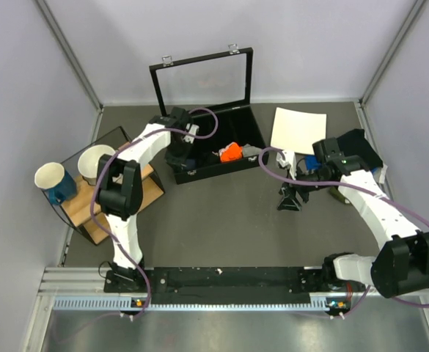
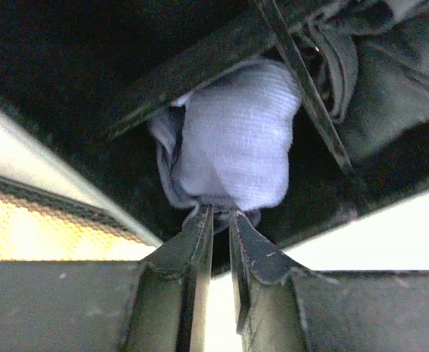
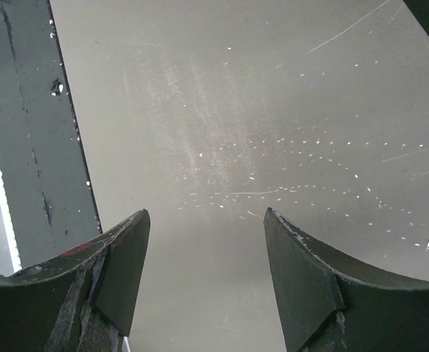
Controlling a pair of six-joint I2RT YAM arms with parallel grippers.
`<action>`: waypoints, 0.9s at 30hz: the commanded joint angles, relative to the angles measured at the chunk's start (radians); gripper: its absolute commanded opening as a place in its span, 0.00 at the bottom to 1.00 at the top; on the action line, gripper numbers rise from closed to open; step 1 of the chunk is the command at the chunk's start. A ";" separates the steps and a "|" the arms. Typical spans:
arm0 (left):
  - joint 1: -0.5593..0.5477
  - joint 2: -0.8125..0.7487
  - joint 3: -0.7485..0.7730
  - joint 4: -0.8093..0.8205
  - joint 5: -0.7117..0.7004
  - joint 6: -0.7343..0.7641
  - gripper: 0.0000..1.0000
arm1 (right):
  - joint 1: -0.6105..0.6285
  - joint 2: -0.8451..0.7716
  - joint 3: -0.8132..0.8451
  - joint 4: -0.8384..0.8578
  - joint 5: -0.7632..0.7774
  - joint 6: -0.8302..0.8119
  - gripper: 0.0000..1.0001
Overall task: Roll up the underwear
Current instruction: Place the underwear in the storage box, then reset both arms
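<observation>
The left claw (image 2: 218,216) is nearly together above the lower edge of a pale knit bundle (image 2: 236,139), soft and ribbed, inside the black case (image 1: 214,169). Past a thin divider (image 2: 306,95) in that case lies the underwear (image 2: 390,81), dark, folded and seamed. Right of the case, the right claw (image 3: 205,213) is spread apart over the scuffed grey worktop (image 3: 236,110).

Left gripper (image 1: 179,155) closed slightly farther forward, right gripper (image 1: 291,199) open off to the right.
The left arm (image 1: 137,150) rises from its base, folds at the elbow and stretches forward, where the left gripper points down. In the wrist view its fingers (image 2: 192,249) are almost together above a fold of pale grey cloth (image 2: 236,139). The right arm (image 1: 379,209) bends inward, and the right gripper (image 3: 207,220) points down with both fingers wide apart, holding nothing.
</observation>
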 commanded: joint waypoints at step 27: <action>0.022 -1.269 -0.633 0.591 0.355 -0.233 0.99 | -0.143 -0.312 0.471 0.213 0.654 0.701 0.99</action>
